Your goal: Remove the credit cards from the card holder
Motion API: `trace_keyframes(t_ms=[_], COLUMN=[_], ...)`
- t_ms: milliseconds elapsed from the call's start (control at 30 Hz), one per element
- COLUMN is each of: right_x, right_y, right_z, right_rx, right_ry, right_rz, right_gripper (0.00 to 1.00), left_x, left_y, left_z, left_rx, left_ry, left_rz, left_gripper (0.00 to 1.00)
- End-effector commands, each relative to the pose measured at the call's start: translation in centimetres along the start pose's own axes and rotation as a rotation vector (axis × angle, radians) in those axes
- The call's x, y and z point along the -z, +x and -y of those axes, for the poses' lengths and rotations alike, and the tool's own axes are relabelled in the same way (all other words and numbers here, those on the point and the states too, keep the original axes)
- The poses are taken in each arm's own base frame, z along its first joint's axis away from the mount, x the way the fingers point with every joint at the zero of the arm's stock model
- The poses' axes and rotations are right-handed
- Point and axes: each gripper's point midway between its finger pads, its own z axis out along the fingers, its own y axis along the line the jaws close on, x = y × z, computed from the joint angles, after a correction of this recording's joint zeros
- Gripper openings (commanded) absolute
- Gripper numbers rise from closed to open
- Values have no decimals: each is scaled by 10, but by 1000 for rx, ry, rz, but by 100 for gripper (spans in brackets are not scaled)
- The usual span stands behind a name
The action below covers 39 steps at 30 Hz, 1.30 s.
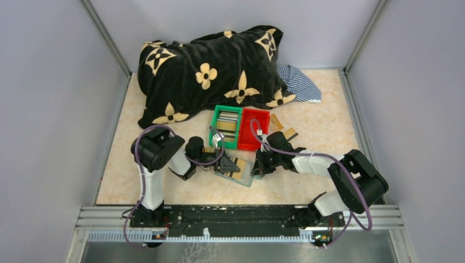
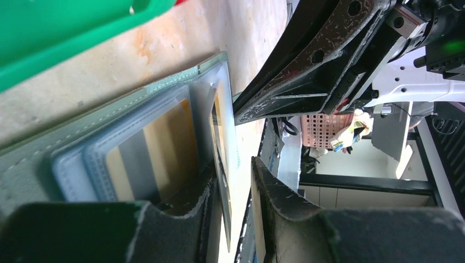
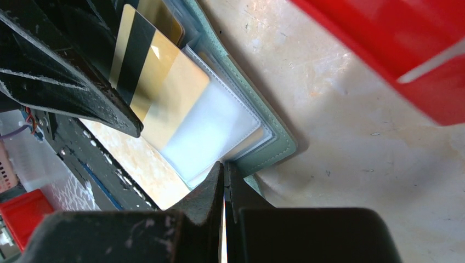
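- Left gripper: jaws partly apart, set either side of one clear leaf of the holder, which is seen edge-on. A gap shows beside the leaf, so no firm pinch is visible.
- Right gripper: jaws pressed together, tips against the holder's near edge. Whether a leaf is trapped between them cannot be told.
- Card: gold with a black stripe, part-way out of a clear pocket, one end hidden behind a left finger.
- Second card: gold, fully inside its pocket.
- Holder: open and flat on the table, between the two grippers and just in front of the bins.
- Green bin: holds what look like stacked cards.
- Red bin: touching the green bin; contents unclear.
- Step in hand, as judged: drawing one card from its pocket, partly done, with the right arm likely steadying the holder.
- Next move calls for: left jaws closing on the exposed card alone, not the leaf, then a straight pull along the pocket mouth with the holder kept pinned.
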Motion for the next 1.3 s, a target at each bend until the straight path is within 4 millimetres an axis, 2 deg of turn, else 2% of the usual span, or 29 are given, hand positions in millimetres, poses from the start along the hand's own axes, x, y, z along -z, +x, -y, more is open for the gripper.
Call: trace_keyframes(t_ms=[0,133,333,433,467,500,1000,1133,1267], right_x=[-8,-8,-8,-8,-8,-8,-8,-8,-8], right_y=[52,51,51,51,50,50,49,49,49], right_z=[55,55,55,55,55,55,55,55,55], right_rx=[-32,-32,-31,-32,-31,-30,-26,-26,-27], right_ry=[214,215,214,216,216,216,215,216,218], right_rz=[-140,-139,-137,-136,-134,-133,-128,-126,-125], right_gripper=[0,0,0,0,0,0,0,0,0], left_x=[13,21,21,20,20,20,42,44,46], left_y=[5,3,2,1,1,1,19,10,-9], left_z=[-23,-26,-24,-23,-23,-23,-17,-14,-11], left_rx=[18,23,23,26,27,26,31,-17,-102], left_ry=[-63,-70,-58,-52,-51,-51,-120,-162,-236], left_rz=[18,35,35,35,33,35,68,85,106], left_gripper=[31,31,29,14,3,0,0,0,0])
